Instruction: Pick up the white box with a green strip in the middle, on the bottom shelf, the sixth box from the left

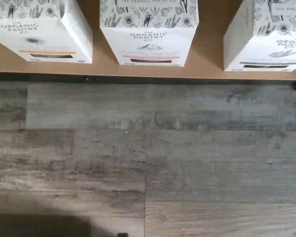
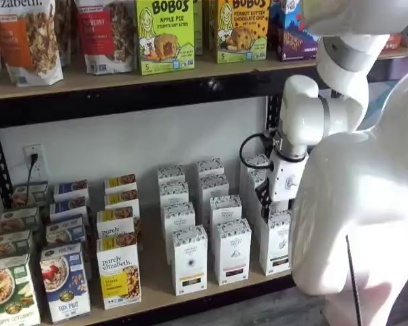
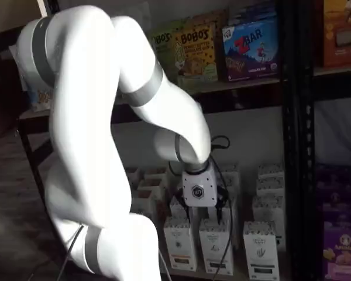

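I hold the white-bodied gripper [image 2: 264, 197] just above the tall narrow white box [image 2: 275, 242] on the tan wooden bottom shelf [image 2: 156, 285]; its fingers are open.

"ORGANIC PANTRY" on white cartons [image 1: 149, 32]

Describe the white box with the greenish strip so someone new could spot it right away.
On the bottom shelf, three tall white cartons stand at the front edge. The white box is the right one, beside the arm. Its front strip is dark; its neighbours' are pink and orange.
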Motion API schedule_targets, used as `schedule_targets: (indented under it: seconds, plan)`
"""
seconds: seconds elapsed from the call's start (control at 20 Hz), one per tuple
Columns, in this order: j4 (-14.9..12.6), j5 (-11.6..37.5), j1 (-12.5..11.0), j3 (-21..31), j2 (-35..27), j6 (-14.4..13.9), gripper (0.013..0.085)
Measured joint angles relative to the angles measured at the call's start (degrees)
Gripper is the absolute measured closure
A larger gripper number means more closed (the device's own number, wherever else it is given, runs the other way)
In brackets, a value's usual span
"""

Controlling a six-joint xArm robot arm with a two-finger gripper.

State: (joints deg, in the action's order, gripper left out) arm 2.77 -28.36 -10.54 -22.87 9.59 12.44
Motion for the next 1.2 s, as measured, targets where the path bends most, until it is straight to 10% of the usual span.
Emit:
schedule_targets:
  seconds: [0.25,0.6,1.2]
  plan:
    - [1.6,7.3,-0.6,-1.3,-7.7,2.3,0.0130]
    - [13.5,14.1,1.7,-4.3,-15.5,11.9,0.0130]
    - [5.2,16.2,1.4,-13.6,-27.9,4.2,0.0130]
